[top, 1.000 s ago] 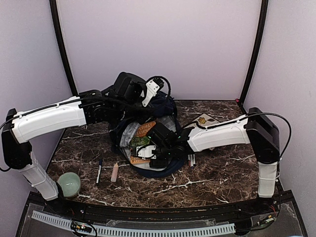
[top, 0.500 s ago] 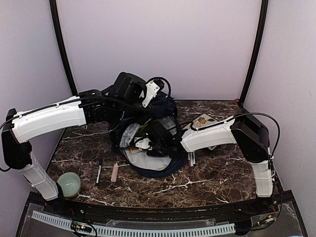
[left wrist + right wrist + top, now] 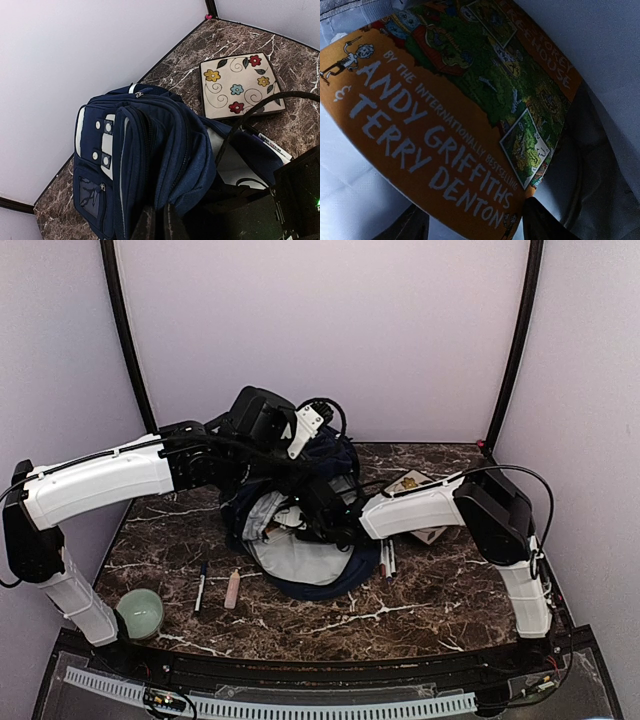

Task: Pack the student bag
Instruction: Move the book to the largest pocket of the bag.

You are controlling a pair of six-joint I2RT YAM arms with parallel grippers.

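Left gripper [image 3: 155,222] is pinched shut on the student bag [image 3: 150,145] rim, evidently to prop the mouth open. Right gripper [image 3: 475,227], jaws wide across the book [image 3: 460,115], is not gripping it.

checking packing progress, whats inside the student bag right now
An orange book by Andy Griffiths and Terry Denton lies against the grey lining of the student bag. Anything beneath the book is covered.

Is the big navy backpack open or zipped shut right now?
Open. The navy-blue fabric backpack gapes, its light grey lining exposed from above; the right wrist view shows an orange paperback book against that lining.
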